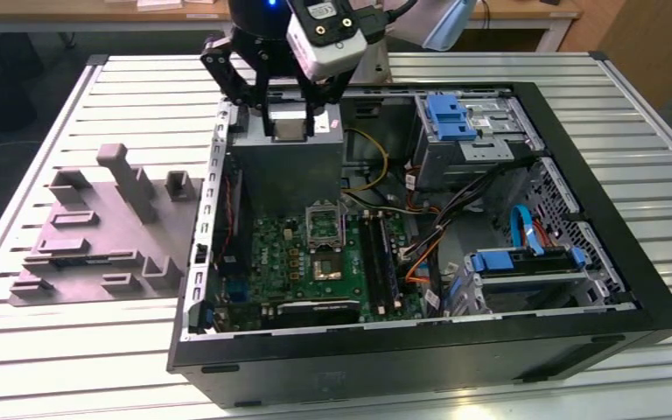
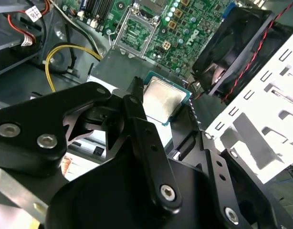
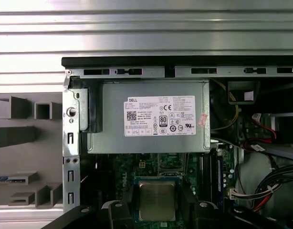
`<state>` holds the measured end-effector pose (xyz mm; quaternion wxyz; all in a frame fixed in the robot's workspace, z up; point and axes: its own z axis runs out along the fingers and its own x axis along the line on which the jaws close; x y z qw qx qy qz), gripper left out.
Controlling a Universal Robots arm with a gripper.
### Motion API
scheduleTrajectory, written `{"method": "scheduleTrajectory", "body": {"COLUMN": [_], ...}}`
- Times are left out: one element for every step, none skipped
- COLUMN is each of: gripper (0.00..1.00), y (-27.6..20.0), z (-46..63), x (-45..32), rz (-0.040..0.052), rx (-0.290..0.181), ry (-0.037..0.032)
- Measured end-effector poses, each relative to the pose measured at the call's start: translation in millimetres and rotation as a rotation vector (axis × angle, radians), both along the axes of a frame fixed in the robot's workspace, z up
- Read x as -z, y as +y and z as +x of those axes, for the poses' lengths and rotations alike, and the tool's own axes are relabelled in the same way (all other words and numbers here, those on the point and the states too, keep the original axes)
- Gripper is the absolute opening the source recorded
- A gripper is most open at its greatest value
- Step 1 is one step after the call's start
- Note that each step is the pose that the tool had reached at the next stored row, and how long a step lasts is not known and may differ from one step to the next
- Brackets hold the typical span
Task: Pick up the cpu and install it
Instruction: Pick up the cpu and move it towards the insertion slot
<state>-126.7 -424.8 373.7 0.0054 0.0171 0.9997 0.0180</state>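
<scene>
The cpu (image 1: 290, 125) is a small square chip with a silvery top, and my gripper (image 1: 291, 115) is shut on it. It hangs over the grey power-supply box (image 1: 284, 175) at the back of the open computer case (image 1: 616, 262). In both wrist views the cpu (image 2: 163, 97) (image 3: 157, 200) sits flat between two black fingers (image 2: 132, 102) (image 3: 129, 202). The empty cpu socket (image 1: 322, 219) (image 2: 135, 30) lies on the green motherboard (image 1: 301, 262), past the power supply and lower than the chip.
A grey parts fixture (image 1: 91, 236) lies on the slatted table at the exterior view's left. Inside the case are black memory sticks (image 1: 377, 254), a blue-tabbed drive cage (image 1: 458, 118), loose cables (image 1: 430, 236) and a black fan (image 2: 237, 47).
</scene>
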Motion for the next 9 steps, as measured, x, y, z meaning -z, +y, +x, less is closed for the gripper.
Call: {"method": "scheduleTrajectory", "body": {"gripper": [0.47,0.47,0.47,0.47,0.47,0.47,0.47,0.47,0.47], "y": [-1.6,-2.8,-3.3,-3.6,-3.7,-3.9,-3.9,-3.9,-3.9], "z": [0.1,0.8,1.9,3.1,4.7,7.2,10.5,14.2,17.9], "x": [0.1,0.2,0.4,0.5,0.6,0.7,0.8,0.9,1.1], "rz": [-0.0001,-0.0001,0.0001,0.0,0.0,-0.0001,-0.0002,-0.0002,-0.0001], "rx": [0.0,0.0,0.0,0.0,0.0,0.0,0.0,0.0,0.0], "ry": [0.0001,0.0,-0.0001,-0.0001,-0.0001,0.0,0.0,0.0,-0.0001]}}
